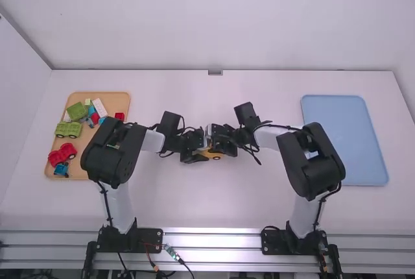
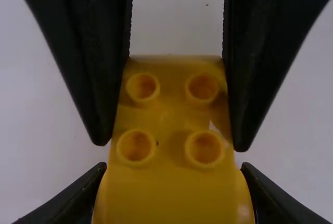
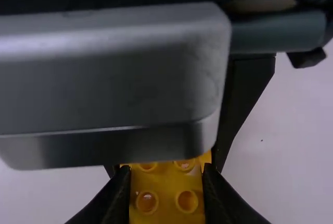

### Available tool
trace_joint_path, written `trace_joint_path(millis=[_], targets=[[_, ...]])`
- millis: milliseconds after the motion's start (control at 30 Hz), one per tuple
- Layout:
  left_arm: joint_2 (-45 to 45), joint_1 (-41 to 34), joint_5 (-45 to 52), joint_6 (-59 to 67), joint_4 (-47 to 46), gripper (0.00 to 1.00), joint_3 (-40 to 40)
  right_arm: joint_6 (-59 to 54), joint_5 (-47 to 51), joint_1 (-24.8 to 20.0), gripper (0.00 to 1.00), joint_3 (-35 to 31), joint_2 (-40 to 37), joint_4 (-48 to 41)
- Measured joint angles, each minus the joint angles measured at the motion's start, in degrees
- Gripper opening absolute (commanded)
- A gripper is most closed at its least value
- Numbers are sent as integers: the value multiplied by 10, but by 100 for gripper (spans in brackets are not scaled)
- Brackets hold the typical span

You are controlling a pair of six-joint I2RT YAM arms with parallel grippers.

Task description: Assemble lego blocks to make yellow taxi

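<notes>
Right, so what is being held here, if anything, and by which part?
The yellow lego piece: the left gripper and right gripper grip its sides, one toward each end.

Both arms bent inward; left tool [image 1: 200,154] and right tool [image 1: 216,137] close together, mid-tabletop [image 1: 194,206]. Yellow piece [image 1: 213,154] down between them (mostly hidden by the tools). Tan tray [image 1: 119,102] on the left: green wheeled piece [image 1: 67,129], red wheeled piece [image 1: 61,154], blue piece [image 1: 61,169], white block [image 1: 100,107], other mixed blocks. Light-blue tray [image 1: 343,139] flat on the right, beyond the right arm's elbow.
</notes>
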Motion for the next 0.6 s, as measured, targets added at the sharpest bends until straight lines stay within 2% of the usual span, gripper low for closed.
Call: trace_joint_path(millis=[33, 67, 100, 133, 267, 400, 433, 500, 533, 567, 600], targets=[[0, -1, 1, 0, 0, 2, 0, 1, 15, -2, 75, 0, 0, -10], [0, -2, 1, 0, 0, 2, 0, 0, 15, -2, 80, 0, 0, -12], [0, -5, 2, 0, 0, 2, 0, -5, 20, -6, 96, -2, 0, -30], [0, -9, 3, 0, -1, 2, 0, -12, 21, -12, 99, -4, -4, -48], [0, -14, 3, 0, -2, 2, 0, -33, 18, -36, 99, -13, -34, -80], [0, -14, 3, 0, -4, 2, 0, -43, 13, -62, 99, -28, -93, -61], [0, -14, 4, 1, -5, 20, 0, -44, 9, -68, 99, -33, -102, -53], [0, -14, 3, 0, -5, 74, 0, -45, -3, -80, 99, -51, -110, -27], [0, -14, 3, 0, -5, 74, 0, -45, -3, -80, 99, -51, -110, -27], [0, -14, -2, -8, -5, 99, 0, -40, -7, -85, 99, -64, -110, -10], [0, -14, -6, -15, -5, 99, 0, -33, -9, -88, 99, -75, -110, 2]])
